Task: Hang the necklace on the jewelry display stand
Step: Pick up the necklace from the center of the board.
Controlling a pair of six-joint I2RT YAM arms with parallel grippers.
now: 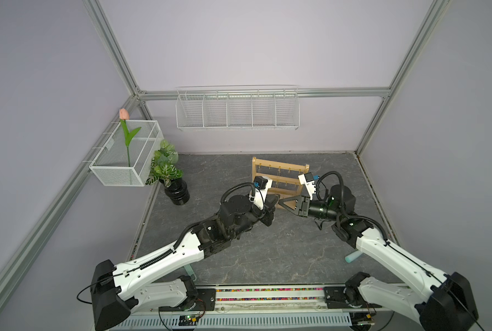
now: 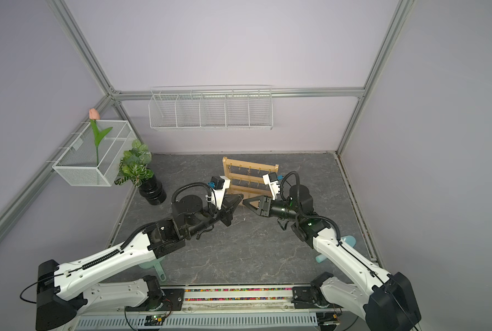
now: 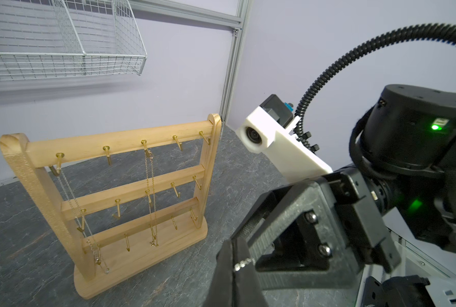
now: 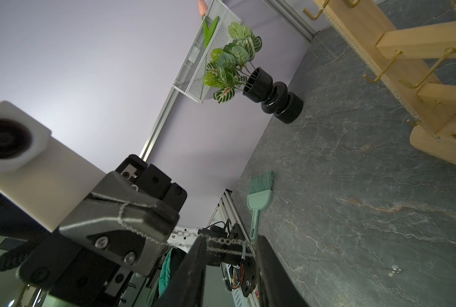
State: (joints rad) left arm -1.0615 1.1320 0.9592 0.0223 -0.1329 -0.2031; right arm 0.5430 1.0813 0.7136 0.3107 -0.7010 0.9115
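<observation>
Claws of mine, the left claw (image 3: pixel 233 245) and the right claw (image 4: pixel 230 240), meet nose to nose above the grey worktop (image 1: pixel 267 252), just in front of the jewelry display stand (image 3: pixel 131 190). The stand is upright near the back wall, with two other chains (image 3: pixel 150 183) hanging from its rails. I have the left claw clamped shut on the necklace (image 3: pixel 244 263). The right claw's jaws are partly apart, and the chain crosses the gap, unpinched as far as I can tell. So the necklace is off the worktop, strung between my claws, but on no hook. Carrying it to a free gold hook (image 3: pixel 177 142) and looping it over remains.
</observation>
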